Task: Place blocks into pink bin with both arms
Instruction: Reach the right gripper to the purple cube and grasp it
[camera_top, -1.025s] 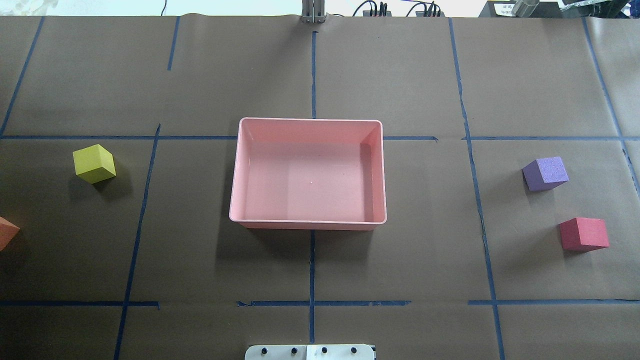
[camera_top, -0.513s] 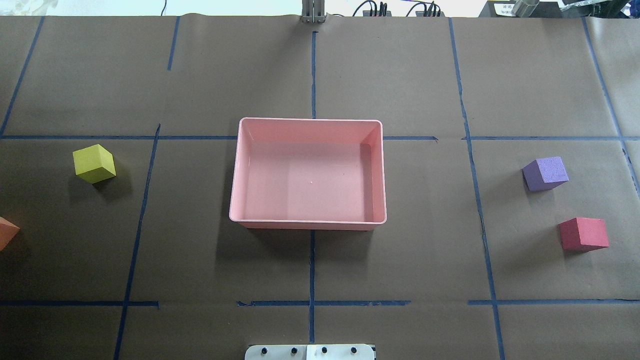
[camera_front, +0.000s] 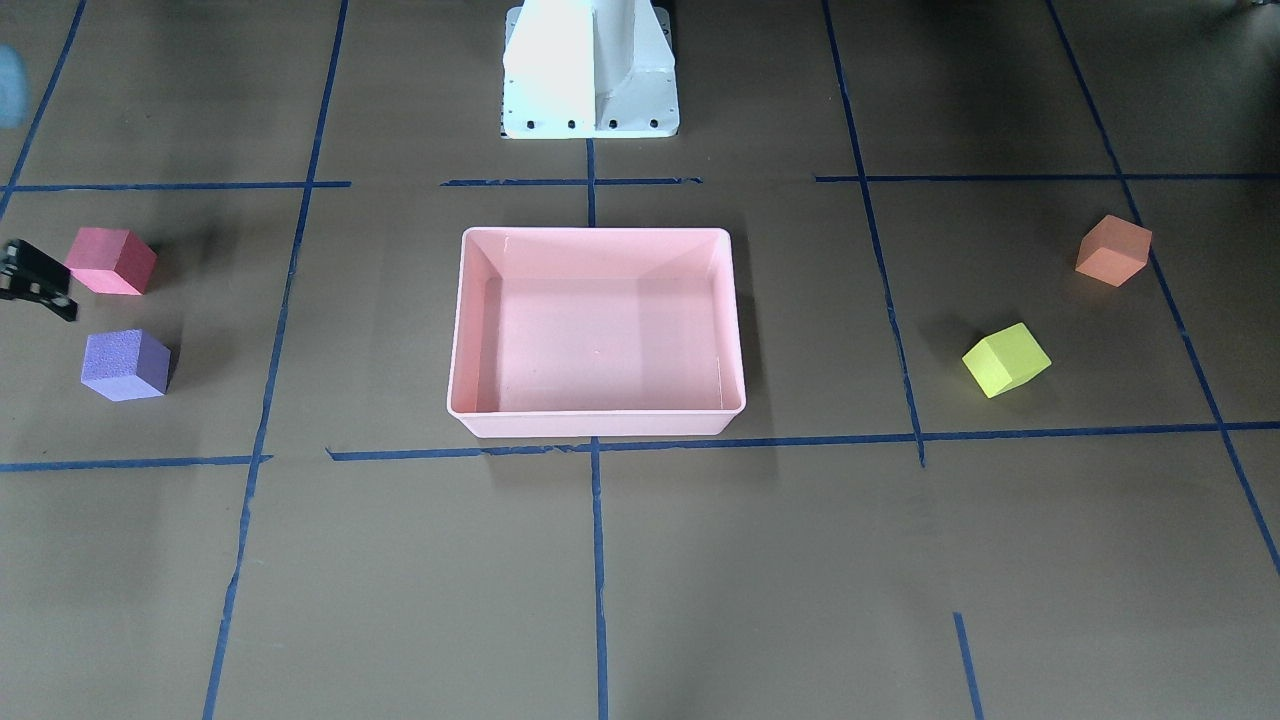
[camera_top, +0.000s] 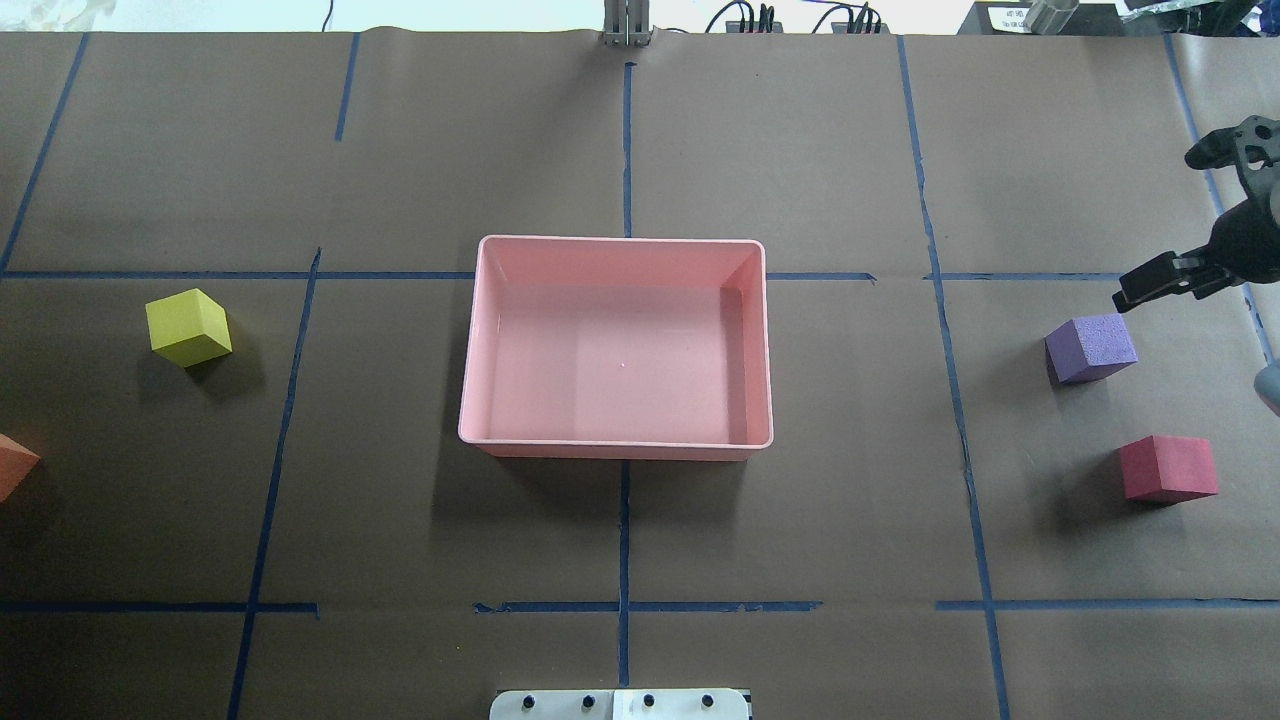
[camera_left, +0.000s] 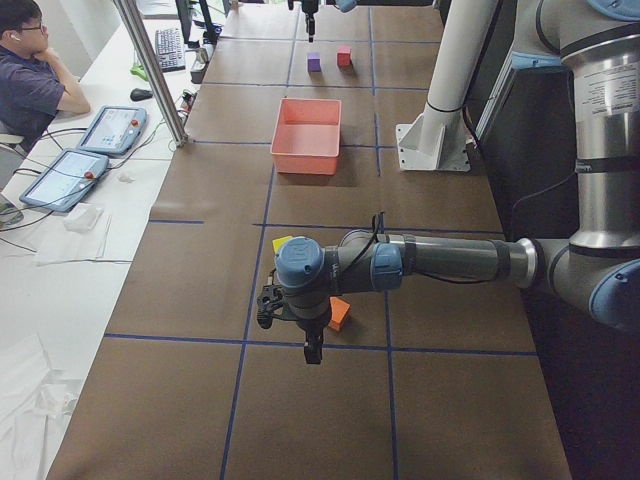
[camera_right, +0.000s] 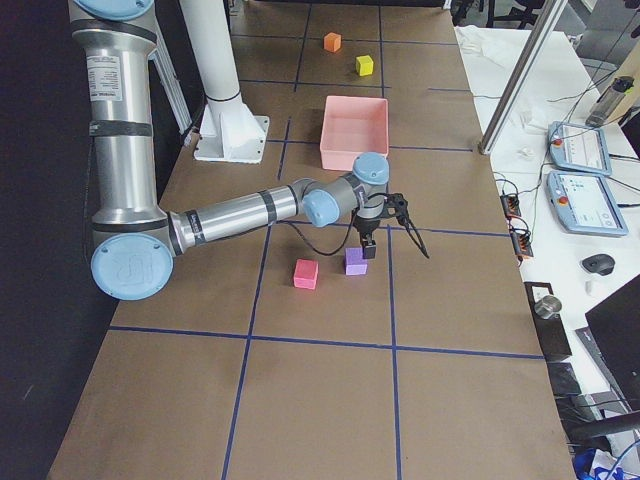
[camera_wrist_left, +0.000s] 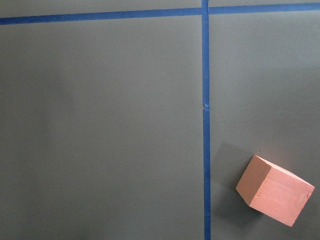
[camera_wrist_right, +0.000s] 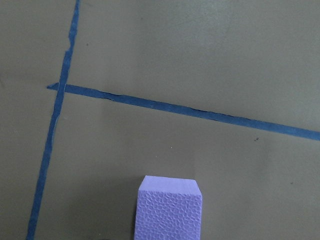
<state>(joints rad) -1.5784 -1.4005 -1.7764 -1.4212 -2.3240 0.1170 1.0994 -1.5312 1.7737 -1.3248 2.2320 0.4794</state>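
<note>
The pink bin (camera_top: 615, 441) stands empty at the table's middle. The yellow-green block (camera_top: 188, 327) and the orange block (camera_top: 12, 465) lie on the left, the purple block (camera_top: 1090, 347) and the red-pink block (camera_top: 1167, 468) on the right. My right gripper (camera_top: 1155, 228) is open and empty, just beyond the purple block and above the table. Its wrist view shows the purple block (camera_wrist_right: 169, 210) at the bottom edge. My left gripper (camera_left: 305, 335) hangs next to the orange block (camera_left: 340, 313); I cannot tell if it is open. The left wrist view shows the orange block (camera_wrist_left: 274, 190) at lower right.
The white pedestal base (camera_front: 590, 70) stands at the table's near edge in front of the bin. Blue tape lines cross the brown table cover. A seated operator (camera_left: 30, 80) and a metal post (camera_left: 150, 70) are at the far side of the table.
My right gripper has come into the overhead view at the right edge, near the purple block. The blocks and the bin have not moved.
</note>
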